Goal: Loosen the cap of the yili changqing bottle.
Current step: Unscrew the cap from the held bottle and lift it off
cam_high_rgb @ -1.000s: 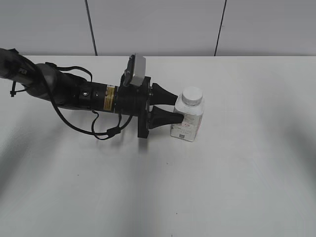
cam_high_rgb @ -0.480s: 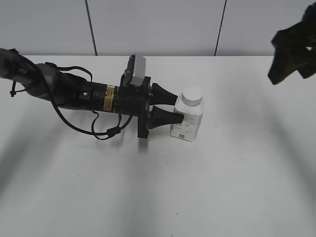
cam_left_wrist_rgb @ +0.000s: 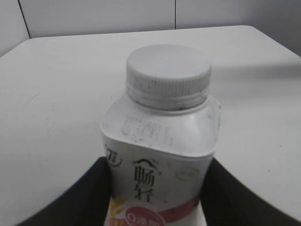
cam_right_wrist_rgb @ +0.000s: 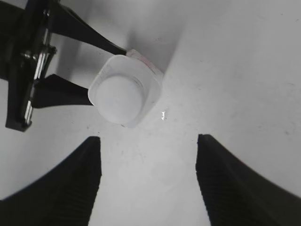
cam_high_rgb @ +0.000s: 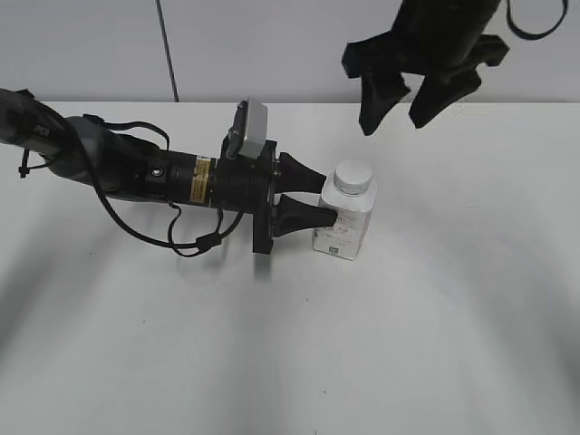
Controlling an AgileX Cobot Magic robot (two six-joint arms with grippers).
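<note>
Left end effector (cam_high_rgb: 319, 196) clamped on yili changqing bottle (cam_high_rgb: 344, 225) body, upright on worktop (cam_high_rgb: 435, 308), cap (cam_high_rgb: 353, 174) on, right end effector (cam_high_rgb: 397, 107) spread wide overhead, holding nothing

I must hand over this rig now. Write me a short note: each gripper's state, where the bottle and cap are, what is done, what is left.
Left gripper: shut on the yili changqing bottle, jaws on both sides of its body.
Right gripper: open, empty, in the air above and to the right of the bottle.
Bottle: upright on the white table.
Cap: on the neck, seated, untouched.
Done: bottle held steady.
Left: lower the right gripper over the cap, close on it, twist to loosen.
</note>
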